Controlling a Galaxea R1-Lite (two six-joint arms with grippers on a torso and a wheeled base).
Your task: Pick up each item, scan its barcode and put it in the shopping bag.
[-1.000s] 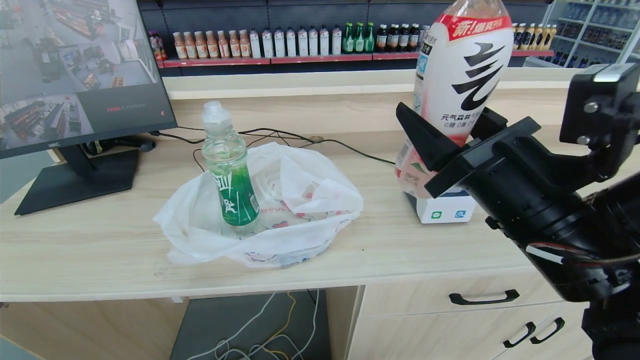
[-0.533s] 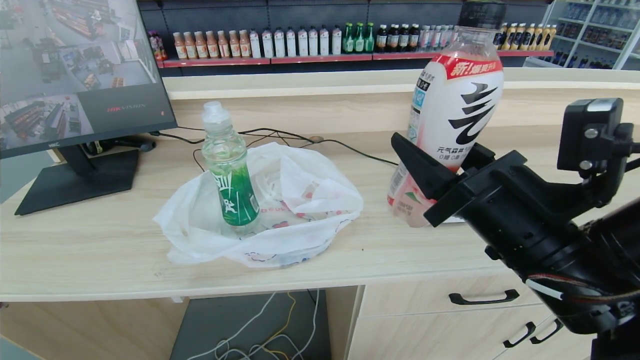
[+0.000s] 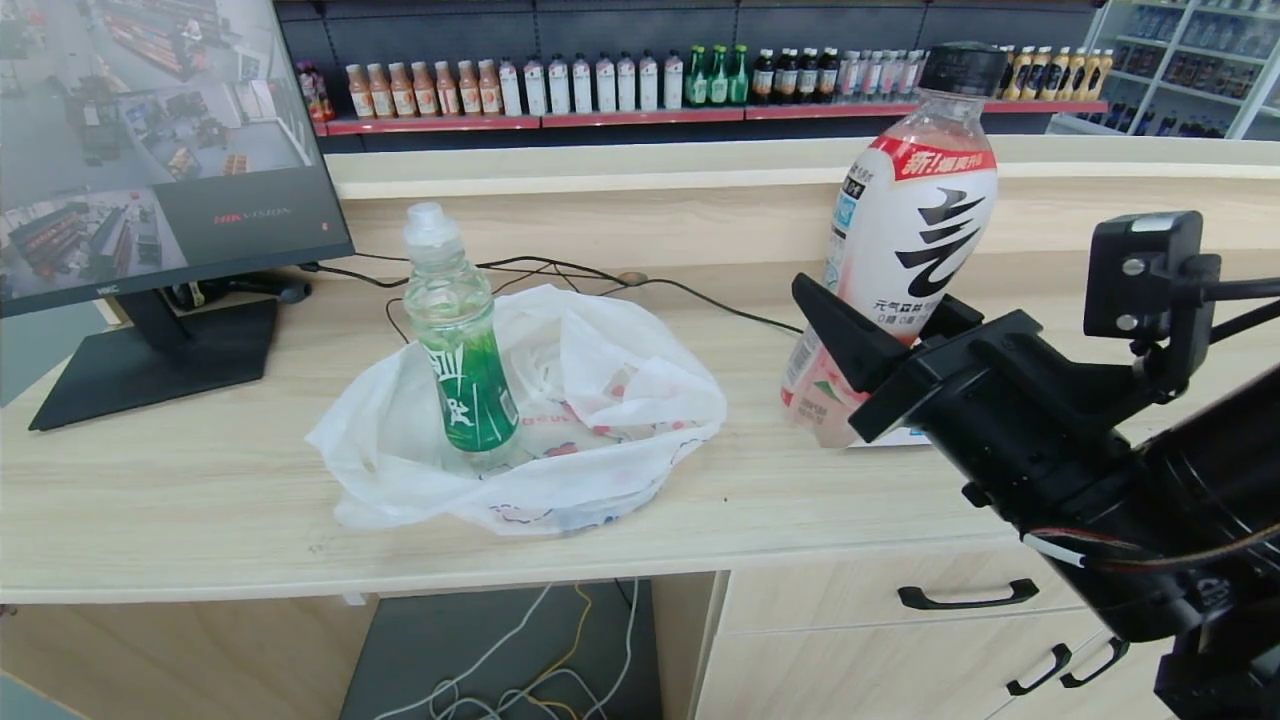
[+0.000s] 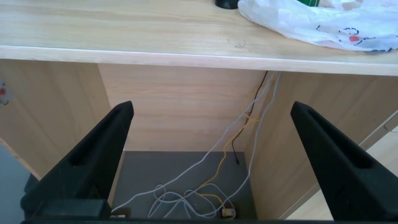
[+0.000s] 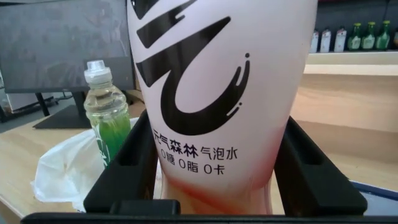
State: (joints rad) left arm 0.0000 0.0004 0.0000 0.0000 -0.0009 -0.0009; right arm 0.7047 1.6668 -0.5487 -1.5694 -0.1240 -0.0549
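A big pink-and-white bottle (image 3: 905,240) with a black cap stands nearly upright to the right of the shopping bag, its base well above the counter. My right gripper (image 3: 876,300) is shut on its lower half; in the right wrist view the bottle (image 5: 217,93) sits between both fingers. A green-labelled bottle (image 3: 462,360) stands upright inside the white plastic shopping bag (image 3: 610,420) at the counter's middle. My left gripper (image 4: 211,155) hangs open in front of the counter's front edge, with nothing between its fingers.
A monitor (image 3: 150,130) on a black stand occupies the counter's left. Black cables (image 3: 600,275) run behind the bag. A sliver of a white box (image 3: 890,437) shows behind the bottle's base. Drawers (image 3: 965,597) sit under the counter at right, loose wires (image 4: 205,186) beneath it.
My right gripper has lowered the pink bottle towards the counter and shifted it slightly left, so that it now covers most of the white box. The bag and the green bottle have not moved.
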